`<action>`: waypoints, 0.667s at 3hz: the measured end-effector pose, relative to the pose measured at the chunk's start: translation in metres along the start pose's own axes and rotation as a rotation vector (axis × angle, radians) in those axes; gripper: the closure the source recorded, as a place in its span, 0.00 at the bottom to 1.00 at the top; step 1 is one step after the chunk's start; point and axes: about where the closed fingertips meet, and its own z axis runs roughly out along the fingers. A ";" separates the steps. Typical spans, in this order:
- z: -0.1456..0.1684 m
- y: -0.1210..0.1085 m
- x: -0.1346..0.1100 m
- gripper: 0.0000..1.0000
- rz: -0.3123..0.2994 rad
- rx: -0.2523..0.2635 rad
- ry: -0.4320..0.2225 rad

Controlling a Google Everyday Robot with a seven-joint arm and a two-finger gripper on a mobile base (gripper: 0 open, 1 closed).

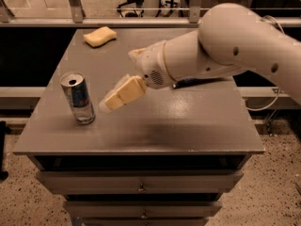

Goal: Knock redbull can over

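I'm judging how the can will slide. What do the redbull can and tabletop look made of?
Redbull can: glossy metal, by its silver sheen. Tabletop: smooth grey, perhaps laminate or painted metal; faint glare. Gripper hovers close beside the can.

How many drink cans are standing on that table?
1: the redbull can stands upright near the table's left edge, the gripper just beside it. The arm may hide others.
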 end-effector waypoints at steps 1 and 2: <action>0.040 0.013 -0.013 0.00 0.014 -0.047 -0.094; 0.077 0.029 -0.014 0.00 0.036 -0.099 -0.160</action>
